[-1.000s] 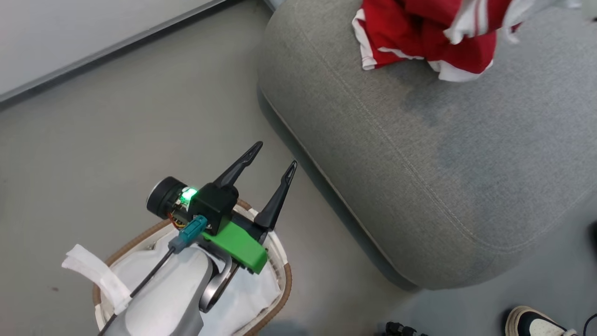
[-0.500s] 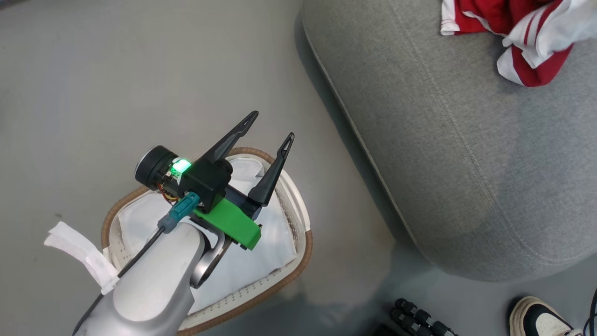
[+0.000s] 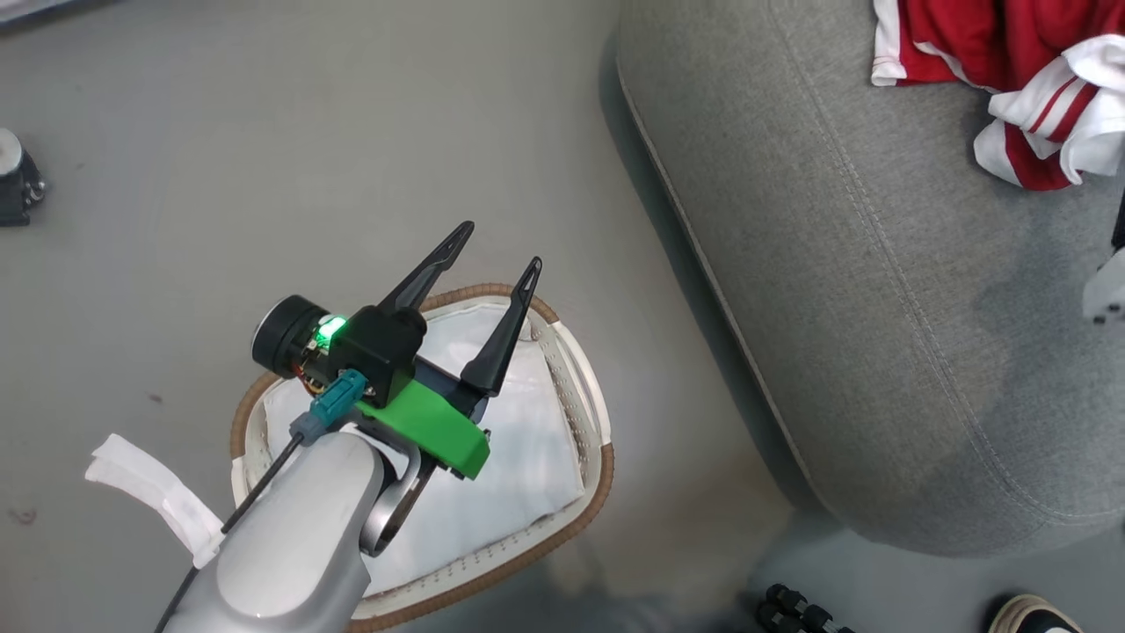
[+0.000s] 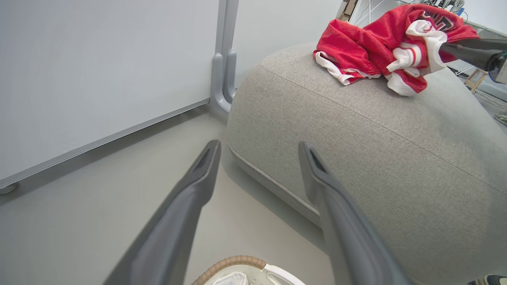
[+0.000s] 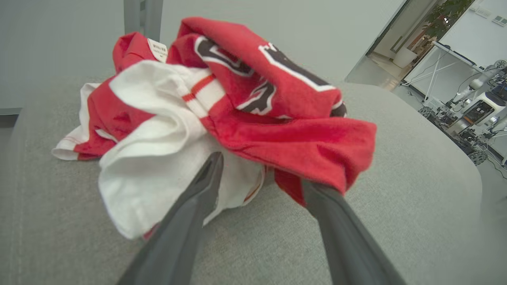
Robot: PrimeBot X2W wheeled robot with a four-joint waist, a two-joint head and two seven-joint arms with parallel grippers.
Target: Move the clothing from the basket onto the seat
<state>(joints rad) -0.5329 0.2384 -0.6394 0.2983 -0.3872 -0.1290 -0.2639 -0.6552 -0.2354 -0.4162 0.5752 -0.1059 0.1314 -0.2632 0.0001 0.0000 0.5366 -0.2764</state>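
The clothing [image 3: 997, 53] is a heap of red garments with white striped trim on the grey seat [image 3: 879, 308]. It shows in the left wrist view [image 4: 376, 43] and close up in the right wrist view [image 5: 237, 107], where a black-and-white number is on top. My right gripper [image 5: 263, 172] is open on the seat, its fingers [image 5: 198, 202] spread at the heap's near edge and loose fabric over the tips. My left gripper [image 3: 499, 248] hangs open and empty above the basket [image 3: 599, 457]. Inside the basket only its white liner [image 3: 518, 475] shows.
The basket stands on the grey floor, left of the seat's rounded edge. A small dark object [image 3: 13, 189] sits at the far left, a shoe [image 3: 1033, 615] and black wheels [image 3: 795, 607] at the bottom right. A white wall panel [image 4: 99, 79] stands behind.
The head camera has swung, so the whole picture shifted right and more of the basket came into view. The white-striped garment has settled onto the heap. My left gripper stays open over the basket.
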